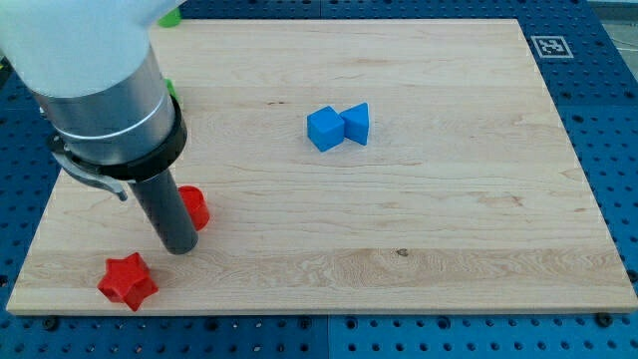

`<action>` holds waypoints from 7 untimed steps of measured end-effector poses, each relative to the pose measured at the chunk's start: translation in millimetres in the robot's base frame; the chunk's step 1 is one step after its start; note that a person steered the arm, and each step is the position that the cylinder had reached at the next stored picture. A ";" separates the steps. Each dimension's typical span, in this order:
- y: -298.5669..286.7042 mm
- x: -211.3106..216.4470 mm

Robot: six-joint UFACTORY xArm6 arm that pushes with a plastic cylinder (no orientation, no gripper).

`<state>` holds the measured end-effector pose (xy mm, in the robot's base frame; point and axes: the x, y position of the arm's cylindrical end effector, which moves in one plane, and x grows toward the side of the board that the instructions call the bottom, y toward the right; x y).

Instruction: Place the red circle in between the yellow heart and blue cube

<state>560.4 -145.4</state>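
Note:
My tip (180,248) rests on the board at the view's lower left. The red circle (196,207) sits just right of the rod and touches it, partly hidden behind it. A red star (129,281) lies below and left of the tip. The blue cube (324,129) sits near the board's middle, touching a blue triangle-shaped block (357,124) on its right. The yellow heart is not visible; the arm's body hides the board's upper left.
A green block (171,15) peeks out at the top left edge beside the arm, and a green sliver (171,90) shows by the arm's collar. The wooden board (449,219) lies on a blue pegboard with a tag marker (551,45) at top right.

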 end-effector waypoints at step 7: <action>16.7 -53.7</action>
<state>506.6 -128.8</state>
